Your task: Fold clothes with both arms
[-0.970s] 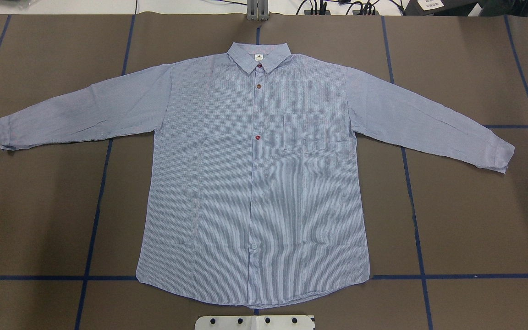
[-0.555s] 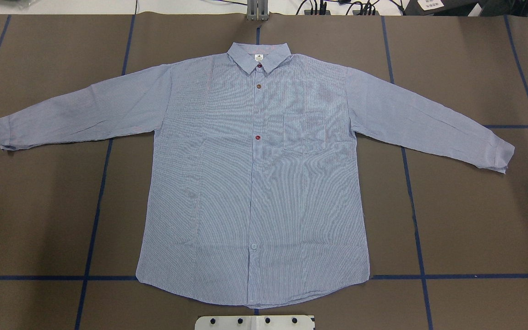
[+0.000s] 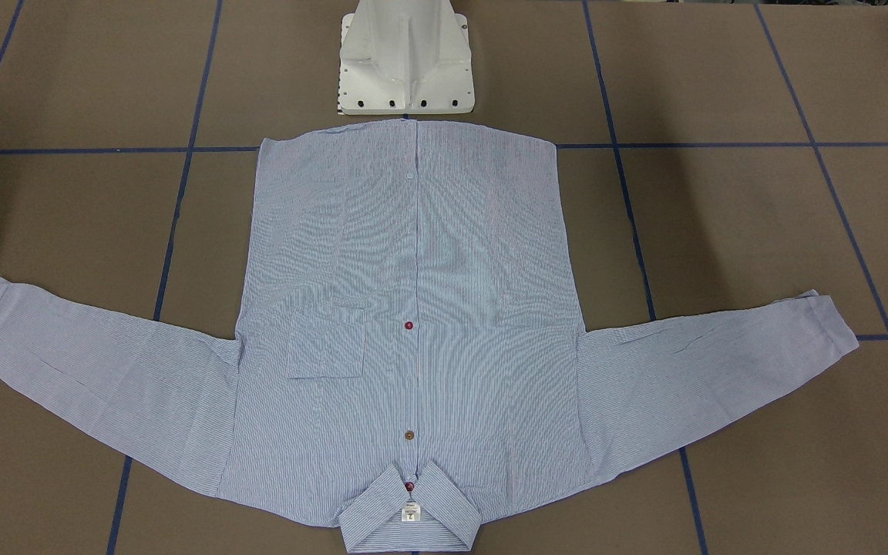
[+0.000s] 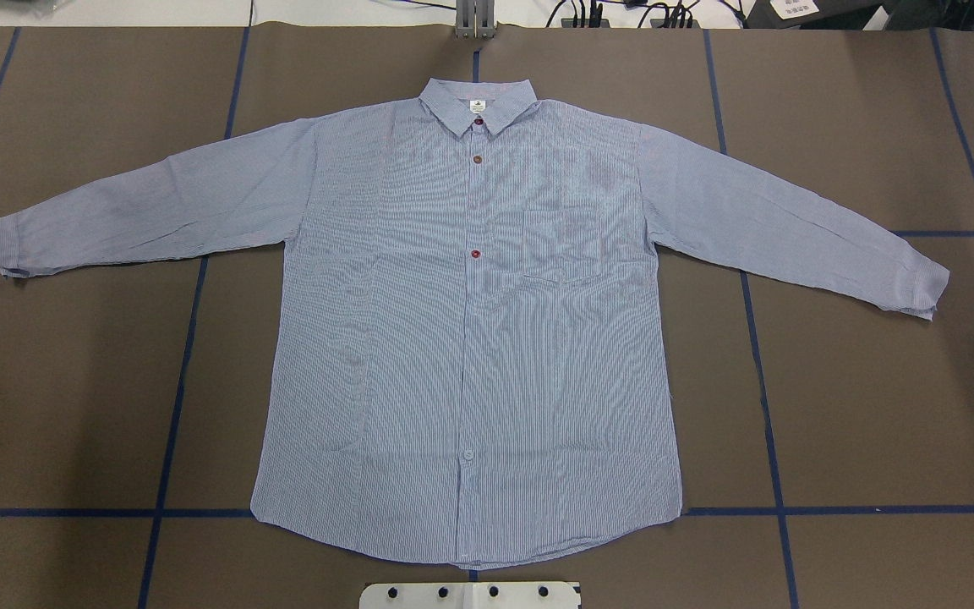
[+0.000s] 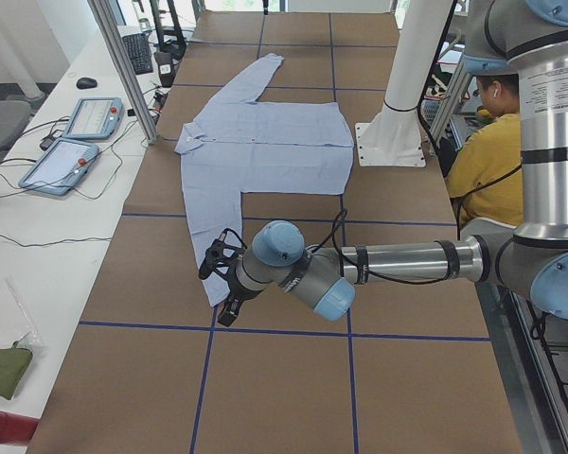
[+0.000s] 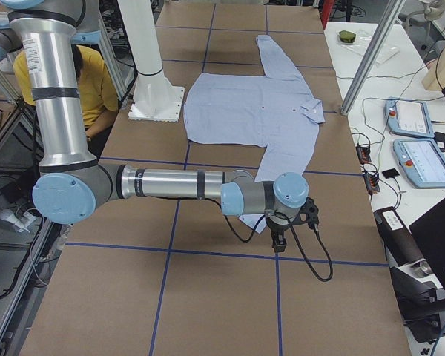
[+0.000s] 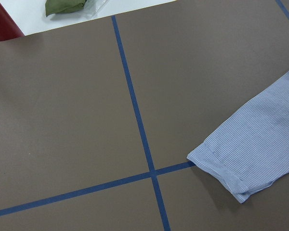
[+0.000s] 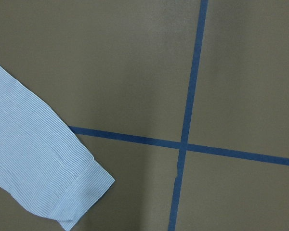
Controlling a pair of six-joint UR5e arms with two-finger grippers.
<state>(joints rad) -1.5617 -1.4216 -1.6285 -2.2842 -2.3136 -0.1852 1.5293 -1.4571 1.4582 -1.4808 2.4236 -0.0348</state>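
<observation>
The light blue-and-white striped shirt (image 4: 470, 338) lies flat and face up on the brown table, buttoned, collar at the far side, both sleeves spread out sideways (image 3: 413, 254). My left gripper (image 5: 229, 310) hangs above the end of the near sleeve in the exterior left view; it is open. The left wrist view shows that cuff (image 7: 231, 166) below it. My right gripper (image 6: 277, 241) hangs above the other sleeve's end; it is open too. The right wrist view shows that cuff (image 8: 79, 190). Neither arm shows in the overhead or front views.
The white pedestal base (image 3: 405, 62) stands at the shirt's hem. Blue tape lines (image 4: 174, 406) form a grid on the table. A person in yellow (image 5: 492, 161) sits behind the robot. Teach pendants (image 5: 71, 161) lie on a side table; a green cloth (image 7: 65, 6) lies there too.
</observation>
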